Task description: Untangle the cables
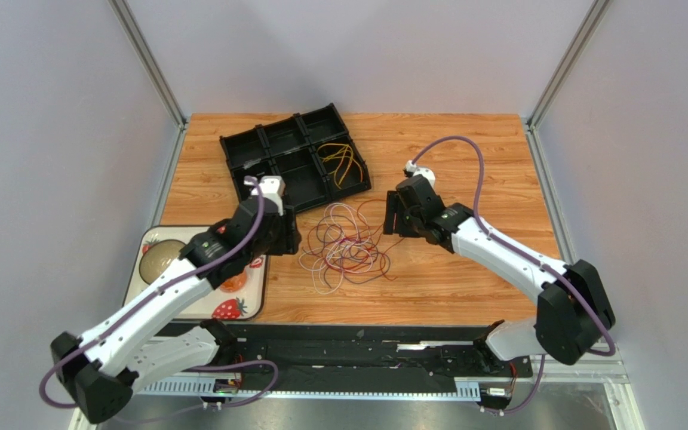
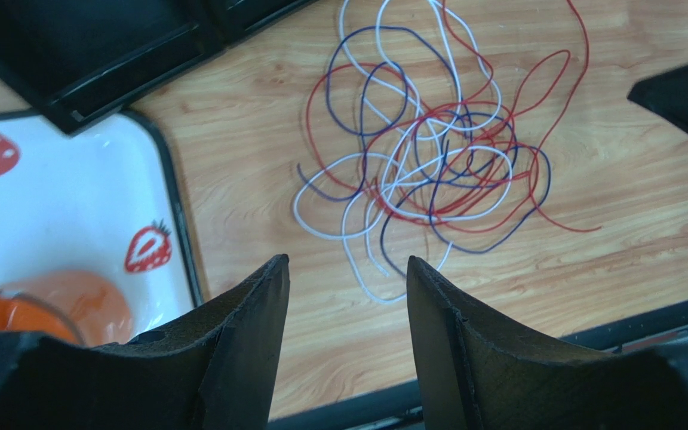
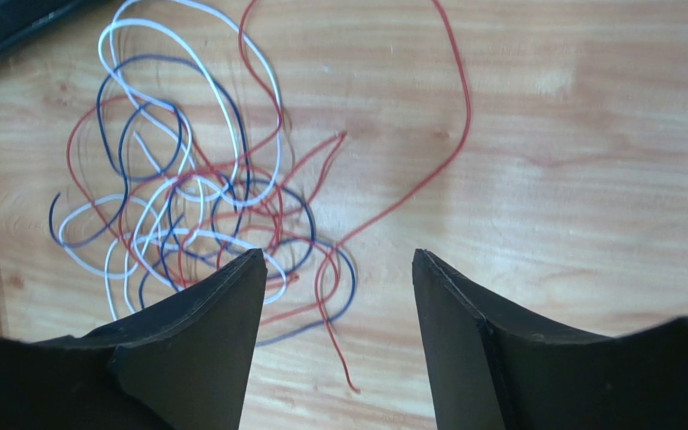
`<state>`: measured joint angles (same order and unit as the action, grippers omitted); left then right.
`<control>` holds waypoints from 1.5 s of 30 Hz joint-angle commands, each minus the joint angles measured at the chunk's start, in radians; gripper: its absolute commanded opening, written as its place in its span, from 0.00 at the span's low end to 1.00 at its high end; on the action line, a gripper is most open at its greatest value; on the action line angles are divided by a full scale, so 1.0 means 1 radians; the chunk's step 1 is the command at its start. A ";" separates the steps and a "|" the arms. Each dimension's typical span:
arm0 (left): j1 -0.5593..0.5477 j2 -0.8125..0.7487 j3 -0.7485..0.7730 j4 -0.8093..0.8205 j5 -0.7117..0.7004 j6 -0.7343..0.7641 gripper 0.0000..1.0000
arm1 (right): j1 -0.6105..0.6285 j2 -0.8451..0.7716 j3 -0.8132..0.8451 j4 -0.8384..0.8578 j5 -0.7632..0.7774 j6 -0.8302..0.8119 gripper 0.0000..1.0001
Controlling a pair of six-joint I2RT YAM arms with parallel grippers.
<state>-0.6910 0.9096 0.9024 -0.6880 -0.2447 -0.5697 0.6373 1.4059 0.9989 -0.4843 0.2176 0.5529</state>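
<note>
The cables (image 1: 346, 244) lie in a loose tangle of red, blue and white strands on the wooden table, between my two grippers. A few yellow cables (image 1: 342, 163) rest in one compartment of the black tray (image 1: 271, 148). My left gripper (image 1: 290, 235) is just left of the tangle, open and empty. In the left wrist view the tangle (image 2: 437, 170) lies ahead of the left gripper (image 2: 346, 262). My right gripper (image 1: 393, 218) stands open to the right of the tangle. In the right wrist view a red cable end (image 3: 337, 345) lies on the table under the right gripper (image 3: 339, 253).
A white strawberry-print tray (image 1: 245, 308) holding a bowl (image 1: 161, 262) sits at the table's left front. The black divided tray stands at the back left. A black rail (image 1: 339, 358) runs along the near edge. Grey walls close the sides.
</note>
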 commanded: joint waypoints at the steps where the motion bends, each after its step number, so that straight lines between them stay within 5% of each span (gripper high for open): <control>1: -0.016 0.121 0.035 0.225 -0.002 0.021 0.59 | -0.001 -0.129 -0.063 0.018 -0.050 0.022 0.65; 8: 0.019 0.346 0.128 0.275 -0.221 0.024 0.62 | 0.001 -0.195 -0.115 -0.005 -0.089 -0.001 0.65; 14: 0.177 0.556 0.251 0.295 -0.218 0.048 0.70 | 0.001 -0.265 -0.144 -0.022 -0.141 -0.001 0.65; 27: 0.292 0.931 0.498 0.242 -0.303 -0.019 0.72 | -0.001 -0.360 -0.149 -0.077 -0.187 -0.042 0.66; 45: 0.311 1.038 0.533 0.337 -0.206 0.097 0.28 | 0.001 -0.351 -0.166 -0.083 -0.185 -0.061 0.66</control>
<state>-0.3798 1.9270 1.3972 -0.4244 -0.5003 -0.5495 0.6373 1.0622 0.8341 -0.5846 0.0414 0.5072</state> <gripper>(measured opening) 0.384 0.662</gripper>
